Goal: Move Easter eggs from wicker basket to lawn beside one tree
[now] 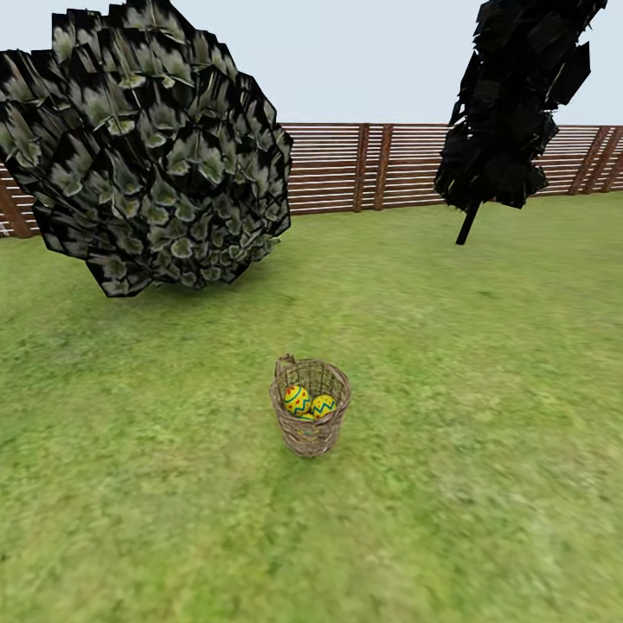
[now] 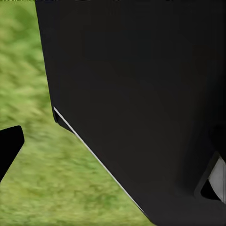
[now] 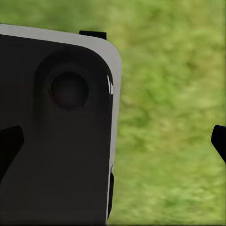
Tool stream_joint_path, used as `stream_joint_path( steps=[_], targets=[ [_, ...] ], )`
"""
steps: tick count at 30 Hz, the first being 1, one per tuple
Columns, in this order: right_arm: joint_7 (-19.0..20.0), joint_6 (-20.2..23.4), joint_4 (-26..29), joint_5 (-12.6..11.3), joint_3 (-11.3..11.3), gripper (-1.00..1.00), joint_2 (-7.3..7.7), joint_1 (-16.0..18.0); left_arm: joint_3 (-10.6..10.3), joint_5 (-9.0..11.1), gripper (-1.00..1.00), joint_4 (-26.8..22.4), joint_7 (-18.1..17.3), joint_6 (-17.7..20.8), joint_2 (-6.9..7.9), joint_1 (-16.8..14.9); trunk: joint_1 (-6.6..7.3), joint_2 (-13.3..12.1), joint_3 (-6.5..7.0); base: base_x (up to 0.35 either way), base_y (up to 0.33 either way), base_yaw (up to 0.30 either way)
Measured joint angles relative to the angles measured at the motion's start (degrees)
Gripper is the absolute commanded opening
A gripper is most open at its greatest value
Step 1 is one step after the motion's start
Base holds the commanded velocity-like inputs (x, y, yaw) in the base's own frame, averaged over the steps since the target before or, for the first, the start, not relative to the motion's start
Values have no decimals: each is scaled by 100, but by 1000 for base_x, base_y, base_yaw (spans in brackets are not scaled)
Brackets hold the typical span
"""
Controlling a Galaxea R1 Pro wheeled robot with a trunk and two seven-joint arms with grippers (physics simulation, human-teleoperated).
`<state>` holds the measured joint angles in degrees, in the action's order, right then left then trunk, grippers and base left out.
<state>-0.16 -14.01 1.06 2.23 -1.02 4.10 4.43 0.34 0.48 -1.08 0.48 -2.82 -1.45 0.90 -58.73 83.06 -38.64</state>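
Mottled green lawn [image 1: 484, 450] fills the foreground of the head view, short grass, nothing on it up close. Wicker basket [image 1: 310, 407] stands upright on the grass near the middle of the view, well clear of any tree. Easter eggs [image 1: 297, 399] sit inside it; two yellow ones with blue zigzags are plain, touching side by side, and a third cannot be made out through the weave.

Beyond the basket to the left, a big round dark-leaved bush [image 1: 147, 147] hangs low over the grass. Farther right, a narrow dark ragged tree [image 1: 510, 104] leans on a thin stem. Brown slatted fence [image 1: 363, 169] closes the back, pale sky above.

Left wrist view: dark robot body panel [image 2: 141, 94] over grass; left gripper state cannot be told. Right wrist view: right gripper [image 3: 115, 141] spread wide, fingertips [image 3: 9, 141] at either edge, holding nothing, beside a black housing [image 3: 61, 141].
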Motion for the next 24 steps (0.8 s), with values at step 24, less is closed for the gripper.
stream_joint_path(
  steps=[24],
  targets=[
    [-25,5,289,24,-10,100,34,1,-8,1,100,-651,-12,57,263,-41,3,0,0,37,0,0]
  ],
)
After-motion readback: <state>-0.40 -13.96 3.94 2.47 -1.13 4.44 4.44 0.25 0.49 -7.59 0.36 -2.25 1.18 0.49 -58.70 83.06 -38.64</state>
